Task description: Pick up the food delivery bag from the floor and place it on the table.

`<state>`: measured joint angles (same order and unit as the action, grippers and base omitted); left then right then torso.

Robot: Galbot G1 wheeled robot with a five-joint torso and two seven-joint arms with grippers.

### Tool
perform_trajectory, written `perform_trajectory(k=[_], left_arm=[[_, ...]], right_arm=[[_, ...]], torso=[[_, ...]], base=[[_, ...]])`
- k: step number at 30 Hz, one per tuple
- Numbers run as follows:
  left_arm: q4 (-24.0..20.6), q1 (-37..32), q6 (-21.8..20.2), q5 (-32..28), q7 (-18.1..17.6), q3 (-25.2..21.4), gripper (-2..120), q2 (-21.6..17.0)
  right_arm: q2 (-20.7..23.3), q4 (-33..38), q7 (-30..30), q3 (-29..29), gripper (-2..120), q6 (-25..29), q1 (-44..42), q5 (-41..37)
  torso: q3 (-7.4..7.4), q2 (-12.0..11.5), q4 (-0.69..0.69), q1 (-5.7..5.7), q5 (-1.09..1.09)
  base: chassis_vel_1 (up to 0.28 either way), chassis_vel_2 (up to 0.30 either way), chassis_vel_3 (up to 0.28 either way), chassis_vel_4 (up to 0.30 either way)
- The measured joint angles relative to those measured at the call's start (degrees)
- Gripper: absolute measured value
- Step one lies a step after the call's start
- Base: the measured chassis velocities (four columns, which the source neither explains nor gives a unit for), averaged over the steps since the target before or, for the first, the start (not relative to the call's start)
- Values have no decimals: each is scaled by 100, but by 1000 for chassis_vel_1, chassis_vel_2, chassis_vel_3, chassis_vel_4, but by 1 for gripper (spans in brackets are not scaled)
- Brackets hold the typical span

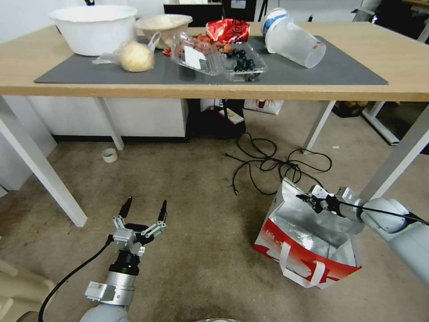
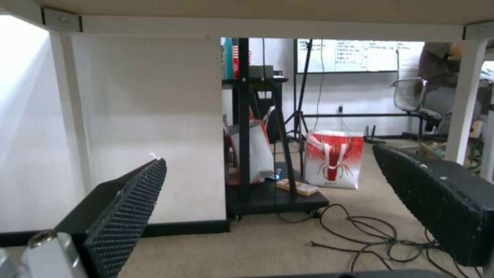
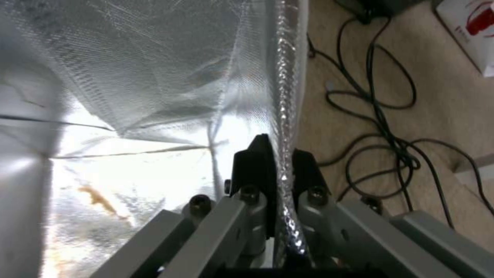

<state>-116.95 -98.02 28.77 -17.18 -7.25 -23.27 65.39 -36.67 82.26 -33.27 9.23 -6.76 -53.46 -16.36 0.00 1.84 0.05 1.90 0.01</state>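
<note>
The food delivery bag (image 1: 304, 241) stands open on the floor (image 1: 196, 192) at the right, silver lining showing, red band and white straps toward me. My right gripper (image 1: 308, 199) is shut on the bag's far upper rim. In the right wrist view the foil rim (image 3: 285, 96) runs between the closed fingers (image 3: 257, 162), with the lining (image 3: 154, 77) beside them. My left gripper (image 1: 144, 210) hovers open and empty over the floor at the lower left; the left wrist view looks out under the table between its fingers (image 2: 134, 200). The table (image 1: 393, 58) stretches across the back with its dark mat (image 1: 313, 71).
Black cables (image 1: 272, 165) lie just behind the bag. White table legs (image 1: 44, 174) (image 1: 397, 156) flank the space. A tape roll (image 1: 109, 155) sits on the floor. A white bowl (image 1: 94, 29), food boxes (image 1: 219, 56) and a tipped jug (image 1: 292, 40) crowd the mat. Another red-printed bag (image 2: 334, 158) stands beyond the table.
</note>
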Motion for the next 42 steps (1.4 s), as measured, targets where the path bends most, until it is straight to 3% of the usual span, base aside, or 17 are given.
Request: perform_trajectory(k=[7,19,31,42], left_arm=[[-58,-69,-67,5,5,-42,100,-30],[-59,41,-89,-8,33,-65,100,-50],[-9,178,-157,-80,24,-137,100,-74],[-9,241,-236,-124,17,-175,100,-112]], right_arm=[[210,489,-56,221,0,-83,-312,-761],[637,1720,-351,112,0,-879,-127,-2207],[874,2290,-391,-965,0,-1386,838,-3541],[1181,2487,-622,-1754,0,-1575,1723,-3860]], torso=[[0,1,-2,0,0],[0,0,-1,0,-1],[0,1,0,0,-2],[0,1,-2,0,0]], base=[[0,0,0,0],[0,0,0,0],[0,0,0,0],[0,0,0,0]])
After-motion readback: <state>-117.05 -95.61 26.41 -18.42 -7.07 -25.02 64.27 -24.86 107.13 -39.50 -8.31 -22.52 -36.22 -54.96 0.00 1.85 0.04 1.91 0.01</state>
